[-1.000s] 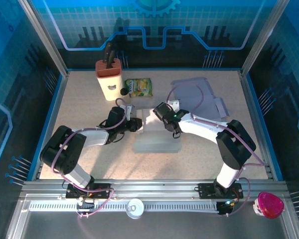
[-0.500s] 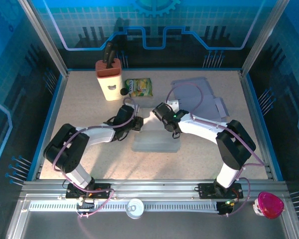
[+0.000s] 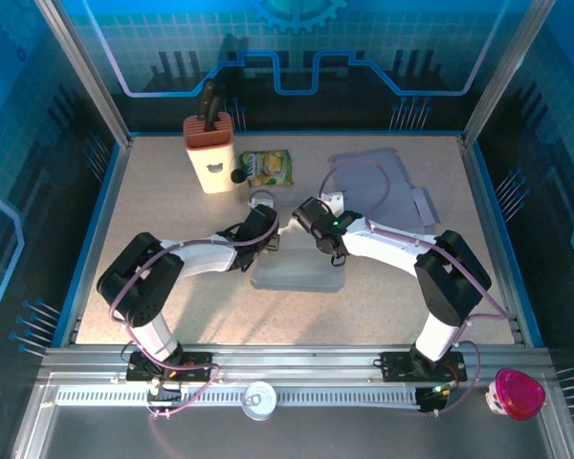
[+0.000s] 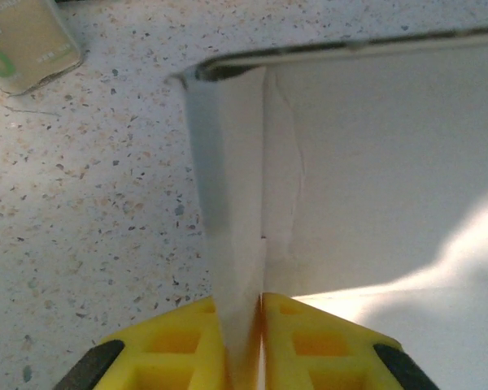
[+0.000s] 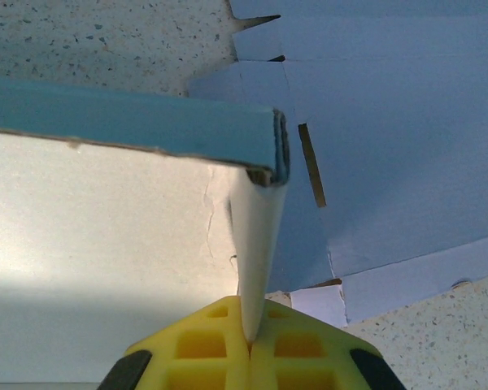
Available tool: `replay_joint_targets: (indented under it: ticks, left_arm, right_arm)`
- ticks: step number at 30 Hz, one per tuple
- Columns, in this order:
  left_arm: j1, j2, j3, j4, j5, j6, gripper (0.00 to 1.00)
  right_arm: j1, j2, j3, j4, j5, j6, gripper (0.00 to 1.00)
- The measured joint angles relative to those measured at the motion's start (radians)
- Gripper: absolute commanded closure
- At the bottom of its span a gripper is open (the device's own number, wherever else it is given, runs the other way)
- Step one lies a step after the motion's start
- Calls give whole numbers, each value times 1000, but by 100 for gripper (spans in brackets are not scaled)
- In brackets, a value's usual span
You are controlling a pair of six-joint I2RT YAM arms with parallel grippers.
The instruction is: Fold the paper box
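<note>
Box held at its right end only.
Left tool closing on its left wall; right tool clamped on its right wall.

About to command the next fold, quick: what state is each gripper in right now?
Left gripper: part open, closing on a wall of the paper box.
Right gripper: shut on another wall of the paper box.

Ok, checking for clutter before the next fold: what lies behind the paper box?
Beyond the paper box, a flat blue cardboard blank lies on the table, and a green snack packet sits farther back left. The table directly under the box is covered, so unknown.
</note>
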Motion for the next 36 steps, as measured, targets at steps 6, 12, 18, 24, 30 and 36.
replay_joint_targets:
  ticks: [6,12,18,24,30,36]
  left_arm:
    - [-5,24,10,0,-23,-1,91]
    - [-8,28,29,-31,-48,-25,100]
    - [-36,55,86,-135,-145,-97,100]
    - [-76,93,142,-237,-266,-222,100]
    - [-93,108,161,-279,-321,-290,100]
    - [-94,108,162,-281,-324,-286,100]
  right_arm:
    - [5,0,0,0,0,0,100]
    - [6,0,1,0,-5,2,100]
    - [11,6,4,1,-11,14,100]
    - [11,17,11,9,-23,22,100]
    - [10,17,17,21,-28,22,100]
    - [10,17,17,21,-35,22,100]
